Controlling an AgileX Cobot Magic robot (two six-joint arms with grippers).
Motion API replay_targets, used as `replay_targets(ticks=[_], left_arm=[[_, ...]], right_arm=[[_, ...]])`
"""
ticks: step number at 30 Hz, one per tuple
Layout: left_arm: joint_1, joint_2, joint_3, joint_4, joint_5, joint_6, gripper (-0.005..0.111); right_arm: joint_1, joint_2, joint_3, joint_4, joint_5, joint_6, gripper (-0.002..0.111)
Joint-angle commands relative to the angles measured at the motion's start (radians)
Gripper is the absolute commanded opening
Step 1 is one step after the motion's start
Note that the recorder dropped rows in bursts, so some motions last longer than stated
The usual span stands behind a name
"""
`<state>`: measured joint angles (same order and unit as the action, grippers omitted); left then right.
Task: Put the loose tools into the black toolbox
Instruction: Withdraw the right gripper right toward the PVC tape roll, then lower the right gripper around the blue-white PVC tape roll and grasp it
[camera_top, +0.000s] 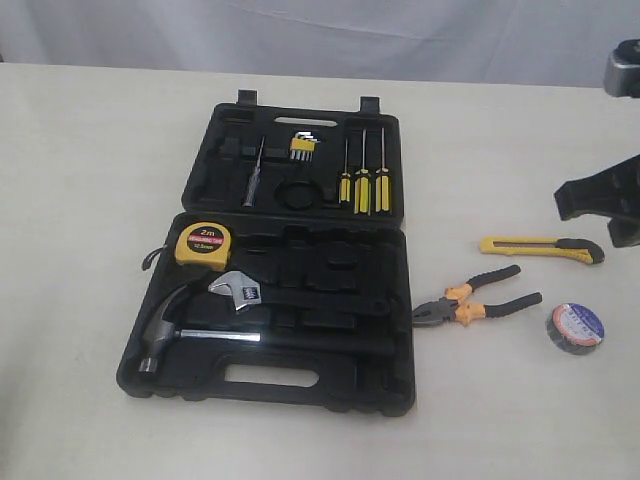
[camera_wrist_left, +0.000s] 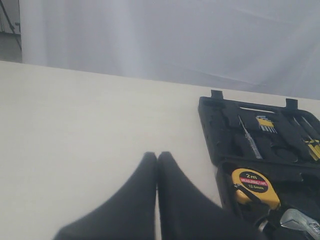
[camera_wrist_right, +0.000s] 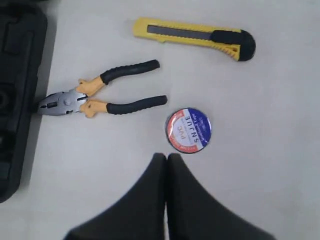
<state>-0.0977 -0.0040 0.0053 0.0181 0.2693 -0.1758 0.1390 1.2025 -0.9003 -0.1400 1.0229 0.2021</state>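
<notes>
Pale cloth hangs behind a cream counter (camera_top: 90, 200), where the black toolbox (camera_top: 395, 390) lies opened flat, its moulded recesses facing up to take tools from above; the yellow tape measure (camera_top: 203, 244) already sits in the tray's far left corner, near the hammer (camera_top: 165, 335) and wrench (camera_top: 240, 291), and the screwdrivers (camera_top: 362, 180) are clipped in the lid; three loose tools lie flat on the counter to the box's right: the pliers (camera_top: 470, 302) with handles splayed and nose at the box wall (touching or just short, I cannot tell), the utility knife (camera_top: 540, 248) beyond them, and the tape roll (camera_top: 575, 328) label up, apart from both; the right gripper (camera_wrist_right: 166, 157) hovers near the roll, fingers pressed together and empty; the left gripper (camera_wrist_left: 157, 156), likewise pressed together, holds nothing over bare counter left of the box; that wall probably crowds the pliers' head, so the handles look the freer hold
</notes>
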Motion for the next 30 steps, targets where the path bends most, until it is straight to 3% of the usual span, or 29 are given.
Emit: replay_targets(ticks=[1,5,12,21,30], left_arm=[[-0.006,0.004,-0.005,0.002,0.001,0.0,0.0],[-0.006,0.004,-0.005,0.002,0.001,0.0,0.0],[-0.006,0.004,-0.005,0.002,0.001,0.0,0.0],[-0.006,0.004,-0.005,0.002,0.001,0.0,0.0],[-0.006,0.004,-0.005,0.002,0.001,0.0,0.0]], right_arm=[[-0.008,0.026,0.024,0.077,-0.056,-0.118,-0.001],[-0.008,0.041,0.024,0.132,-0.054,-0.245,-0.001],[-0.008,0.049,0.024,0.14,-0.053,-0.274,-0.001],[-0.01,0.049,0.058,0.116,0.012,-0.141,-0.001],[-0.162,0.049,0.205,0.147,-0.096,-0.086,-0.001]])
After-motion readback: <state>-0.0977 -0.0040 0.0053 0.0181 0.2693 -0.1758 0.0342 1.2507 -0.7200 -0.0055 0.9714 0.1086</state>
